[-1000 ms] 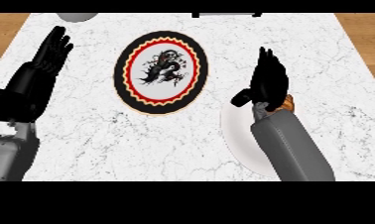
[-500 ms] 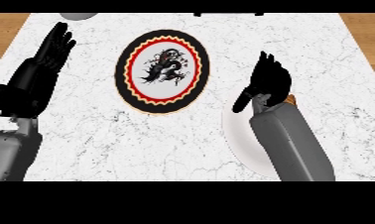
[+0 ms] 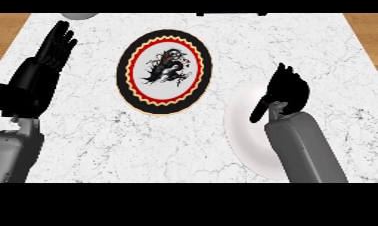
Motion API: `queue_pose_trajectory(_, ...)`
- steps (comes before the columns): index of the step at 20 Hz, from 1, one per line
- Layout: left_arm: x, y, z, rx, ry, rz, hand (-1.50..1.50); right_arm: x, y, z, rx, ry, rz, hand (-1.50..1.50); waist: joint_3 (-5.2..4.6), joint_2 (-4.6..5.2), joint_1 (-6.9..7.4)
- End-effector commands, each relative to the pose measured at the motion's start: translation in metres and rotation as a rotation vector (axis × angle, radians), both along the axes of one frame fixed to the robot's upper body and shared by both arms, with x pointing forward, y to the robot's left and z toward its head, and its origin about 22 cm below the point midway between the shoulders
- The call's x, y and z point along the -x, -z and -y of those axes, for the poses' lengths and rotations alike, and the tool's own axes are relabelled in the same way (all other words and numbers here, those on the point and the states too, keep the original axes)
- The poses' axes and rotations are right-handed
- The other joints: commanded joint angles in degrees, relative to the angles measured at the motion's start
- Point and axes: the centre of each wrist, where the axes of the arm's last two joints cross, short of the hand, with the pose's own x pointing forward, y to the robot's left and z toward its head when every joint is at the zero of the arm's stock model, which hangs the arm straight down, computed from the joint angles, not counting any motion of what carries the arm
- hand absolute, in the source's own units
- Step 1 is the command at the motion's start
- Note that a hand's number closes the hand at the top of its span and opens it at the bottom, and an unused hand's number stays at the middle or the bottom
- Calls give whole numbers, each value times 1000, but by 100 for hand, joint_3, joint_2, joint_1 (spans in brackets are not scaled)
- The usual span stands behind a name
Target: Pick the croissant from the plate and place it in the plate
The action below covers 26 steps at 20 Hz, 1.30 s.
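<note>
**Right hand over the white plate, transfer not yet made**

Marble worktop (image 3: 88, 135), patterned plate (image 3: 164, 72) bare. White plate (image 3: 240, 130): right hand (image 3: 284, 92) covers it, fingers partly curled; croissant hidden beneath, I judge. Left hand (image 3: 52, 52) rests open.

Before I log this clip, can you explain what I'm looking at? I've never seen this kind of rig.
You are looking steeply down from a humanoid robot's head at a white marble counter. Two grey forearms with black hands come in from below. The left hand rests open at the left edge, fingers up. The right hand hangs over a plain white plate, hiding what lies under it, so no croissant shows. In the middle lies a decorated plate with a black and red rim and a dark figure. Whether the right hand holds anything cannot be told.
</note>
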Motion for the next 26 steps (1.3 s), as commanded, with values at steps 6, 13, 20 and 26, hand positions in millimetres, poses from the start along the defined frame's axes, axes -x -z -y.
queue_pose_trajectory(6,-4,0,15,-2,5,-4,0,12,17,15,45,151,-175,-150,5,20,16)
queue_pose_trajectory(13,19,19,5,12,21,-7,0,4,50,37,22,177,-242,-150,6,35,140)
queue_pose_trajectory(20,7,-6,13,6,14,-4,0,18,61,33,86,195,-294,-150,6,22,79)
queue_pose_trajectory(26,4,-7,10,7,10,-7,0,16,53,60,227,84,-41,150,7,22,66)
